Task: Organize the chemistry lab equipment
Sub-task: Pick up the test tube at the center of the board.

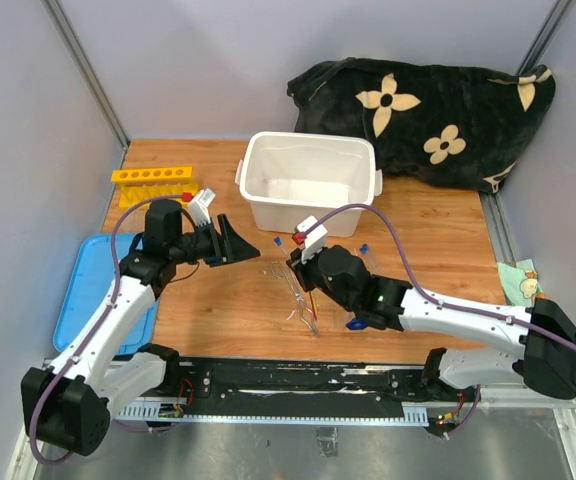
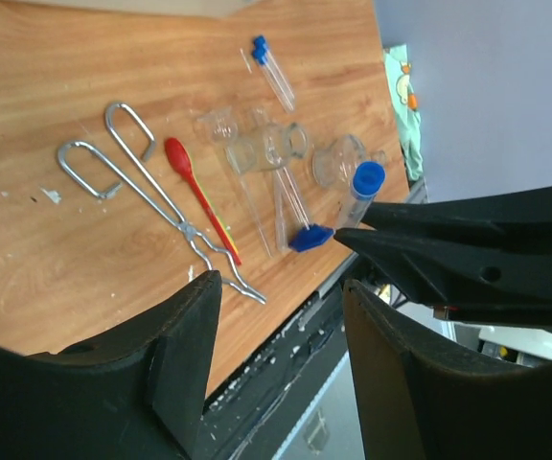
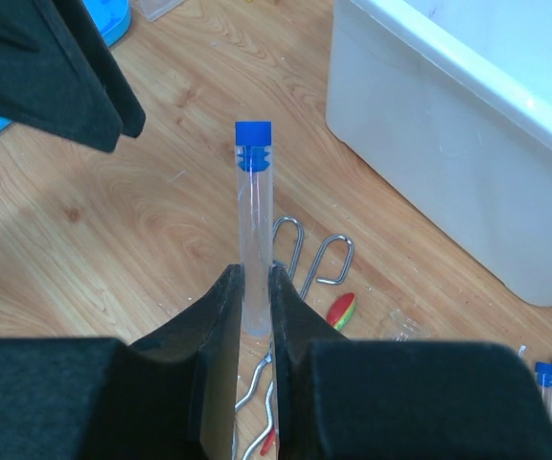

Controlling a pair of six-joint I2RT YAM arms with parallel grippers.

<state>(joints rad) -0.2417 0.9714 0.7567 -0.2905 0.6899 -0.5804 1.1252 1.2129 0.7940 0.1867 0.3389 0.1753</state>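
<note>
R pincer [image 3: 255,280] is clamped on a blue-capped tube [image 3: 254,206]. Its fingers pinch the clear lower end and the cap end sticks out fwd, held above the worktop [image 1: 418,260] w/o touching it. L pincer [image 2: 281,284] stands apart w/ nothing btwn its fingers. It hangs just left of the R one, tips facing it, and the held tube's cap is near those tips.

Loose cluster on the wood under both arms, front-centre:
- metal tweezers [image 2: 147,182], lying flat
- thin red-orange tool [image 2: 197,192] just beside them; its tail runs close to the hinge, can't tell if they touch
- small clear glass beakers [image 2: 266,149] next to that, at least one on its side
- blue-based glass piece [image 2: 310,237] at the cluster's near end, close to the worktop edge
- spare tubes [image 2: 271,69] — two, blue caps, side by side, a bit apart from the rest

Yellow holed tube rack [image 1: 153,178] sits at the far-left corner, well apart from the cluster, holes up. White bin [image 1: 308,180] is at back centre, blue lid [image 1: 88,290] flat along the left edge, and black flower blanket [image 1: 428,110] bunched behind at the right.
</note>
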